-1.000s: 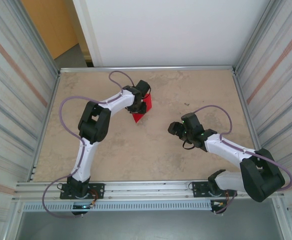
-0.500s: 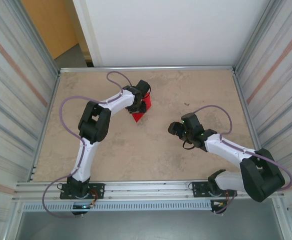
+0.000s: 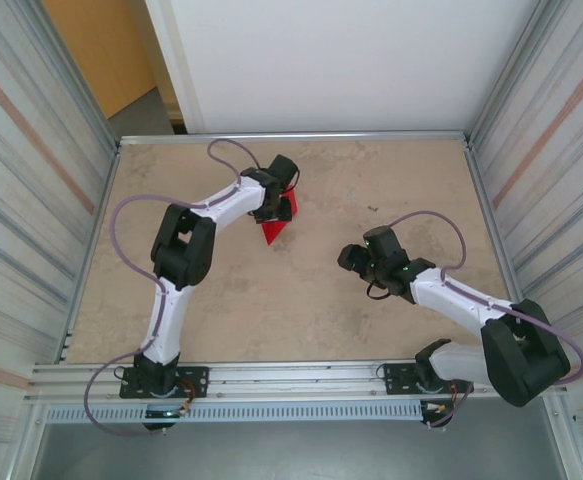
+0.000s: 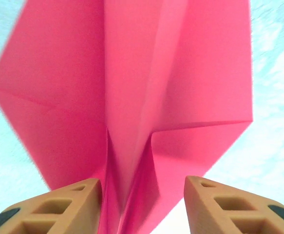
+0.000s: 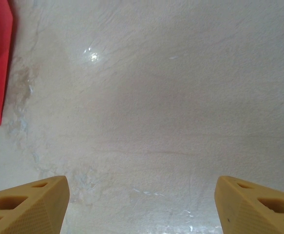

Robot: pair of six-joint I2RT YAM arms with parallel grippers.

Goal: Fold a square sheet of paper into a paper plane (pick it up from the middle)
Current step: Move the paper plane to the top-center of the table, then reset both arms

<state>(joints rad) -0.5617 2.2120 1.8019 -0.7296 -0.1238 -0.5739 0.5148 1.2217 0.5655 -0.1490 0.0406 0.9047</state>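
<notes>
Sitting left of centre on the table (image 3: pixel 391 180), the paper plane (image 3: pixel 274 231) is straddled, unpinched, by the left gripper's (image 4: pixel 144 189) spread fingers; the right gripper (image 5: pixel 142 189) is held wide. Release seems in hand; clean withdrawal is needed.

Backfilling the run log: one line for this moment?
left gripper: open, astride paper plane centre fold | right gripper: open, over table, apart from plane

White arm links (image 3: pixel 166 310), black joints (image 3: pixel 176 250), purple cables (image 3: pixel 137 197), tan gripper fingers (image 4: pixel 59 207).
</notes>
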